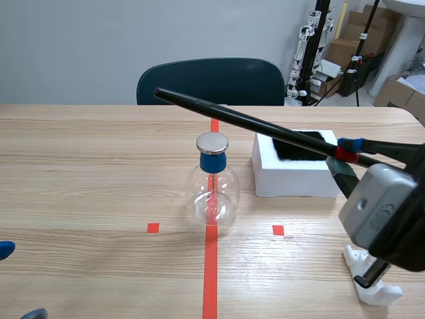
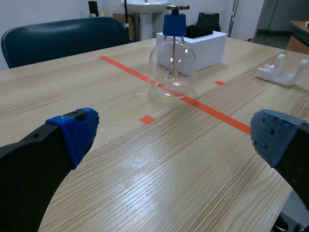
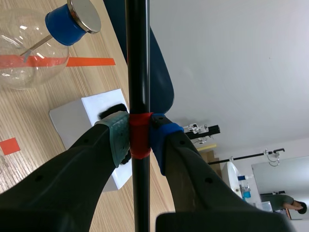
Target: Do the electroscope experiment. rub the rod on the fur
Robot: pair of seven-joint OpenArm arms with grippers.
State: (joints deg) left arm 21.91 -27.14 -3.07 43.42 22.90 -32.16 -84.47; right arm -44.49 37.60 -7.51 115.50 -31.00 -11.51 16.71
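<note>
My right gripper [image 1: 344, 158] is shut on a long black rod [image 1: 246, 121] at its red tape band [image 3: 139, 135]. The rod slants up and to the left, passing over the black fur [image 1: 302, 145] that lies in a white foam box [image 1: 292, 174], with its tip above and left of the electroscope. The electroscope [image 1: 212, 187], a clear flask with a blue stopper and metal disc [image 3: 83, 14], stands on the red centre line. My left gripper [image 2: 169, 140] is open low at the near left of the table, with the flask [image 2: 172, 60] well ahead of it.
A white rod stand [image 1: 370, 279] sits at the near right of the table, also visible as a stand [image 2: 283, 71] in the left wrist view. A dark blue chair [image 1: 211, 81] is at the far edge. Boxes and tripods crowd the back right.
</note>
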